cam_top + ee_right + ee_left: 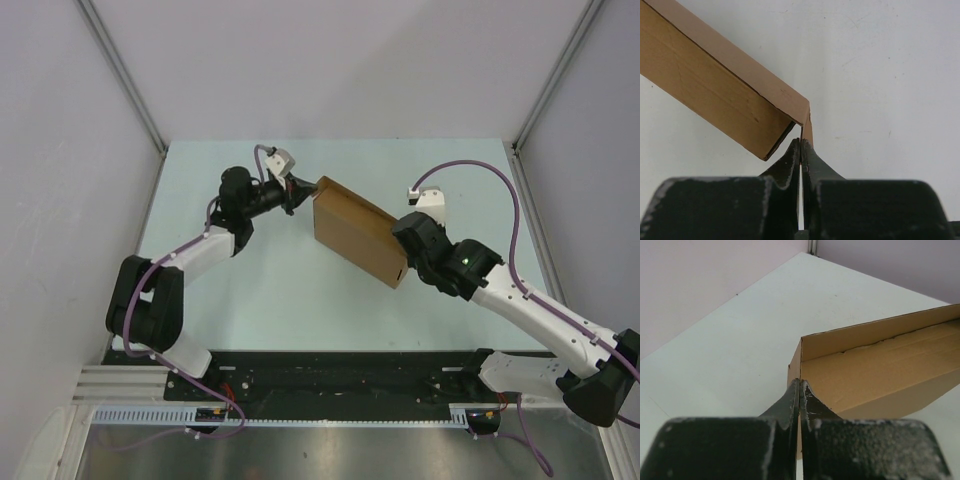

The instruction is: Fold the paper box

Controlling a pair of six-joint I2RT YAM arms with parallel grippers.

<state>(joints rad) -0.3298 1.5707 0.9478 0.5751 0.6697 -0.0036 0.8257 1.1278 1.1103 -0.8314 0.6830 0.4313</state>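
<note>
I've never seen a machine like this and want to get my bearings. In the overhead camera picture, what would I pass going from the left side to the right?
From the left: left arm → left gripper → paper box → right gripper → right arm.

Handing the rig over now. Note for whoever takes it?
Left gripper: shut, pinching a corner of the paper box.
Right gripper: shut on a thin cardboard edge at the opposite end.
Box: mid table, spanning between both grippers.
Done: set up as a tall, narrow box.
To do: a dark gap shows at the end by the right gripper; probably close it, then release.
</note>
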